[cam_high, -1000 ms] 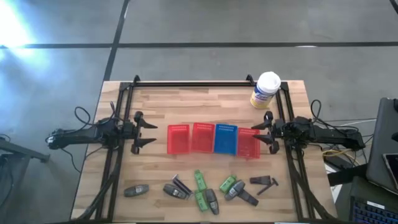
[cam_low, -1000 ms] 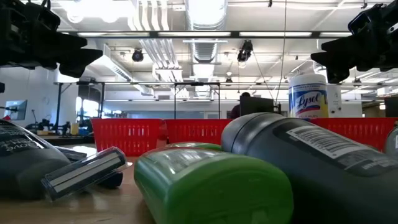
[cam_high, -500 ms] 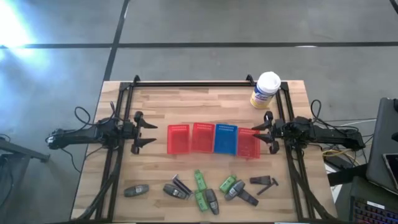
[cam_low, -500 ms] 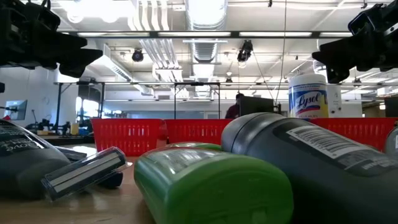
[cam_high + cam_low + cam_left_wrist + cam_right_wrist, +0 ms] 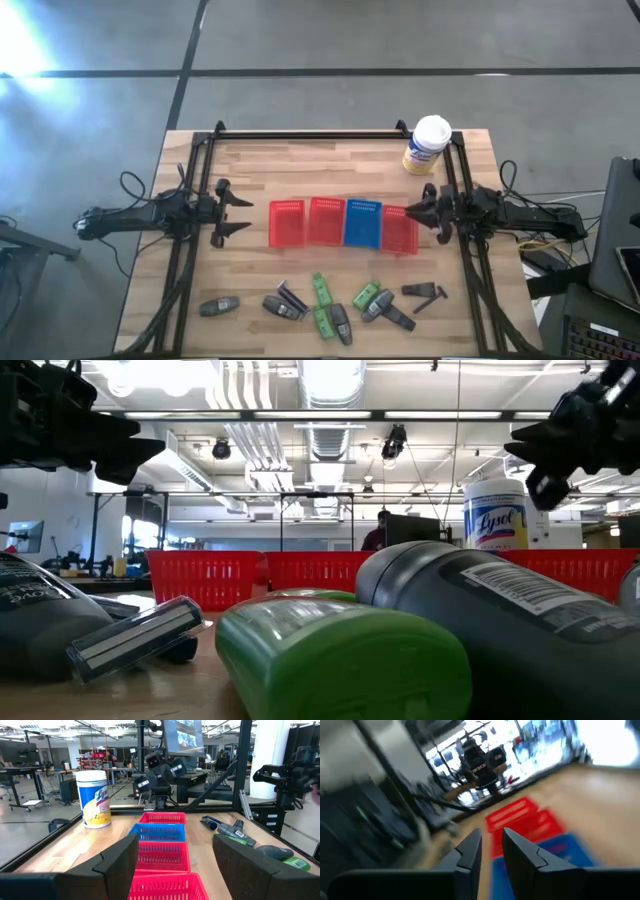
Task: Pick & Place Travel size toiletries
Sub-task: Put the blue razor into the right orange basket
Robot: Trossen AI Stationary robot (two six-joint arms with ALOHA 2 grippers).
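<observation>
I see big grey tube (image 5: 500, 625) right up close, lying on side, barcode label on it. Green pack (image 5: 340, 660) just beside it. Razor-like piece (image 5: 135, 638) next, resting against dark grey tube (image 5: 35, 625). Red baskets (image 5: 205, 575) in row far behind. Lysol can (image 5: 495, 512) stands behind right gripper (image 5: 570, 440). Left gripper (image 5: 70, 430) hangs high, well above toiletries.
</observation>
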